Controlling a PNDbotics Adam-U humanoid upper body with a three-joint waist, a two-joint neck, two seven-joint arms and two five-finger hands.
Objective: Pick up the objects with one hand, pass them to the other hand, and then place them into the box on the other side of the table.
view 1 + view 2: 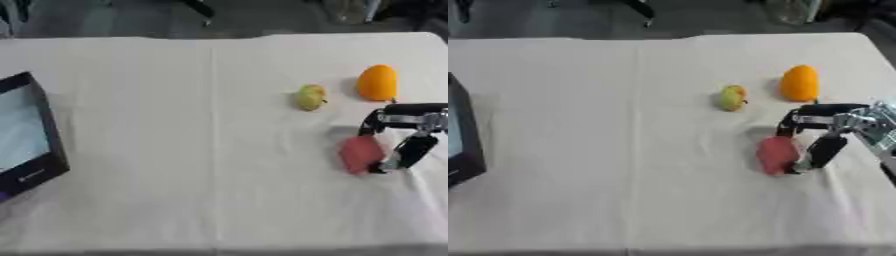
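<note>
Right hand (833,131) only, at the right edge of both eye views. Black fingers (826,149), long and slim, rounded tips, glossy plastic look. Knuckle area silver-grey metal with small dark gaps between the parts. Wrist end (878,131) lighter grey, blocky, blurred; no cables, screws or markings can be made out. Left arm does not show.

A white cloth (175,150) covers the table from edge to edge, with a straight crease running from its far edge to its near edge. Beyond the far edge lies dark floor (105,20).
</note>
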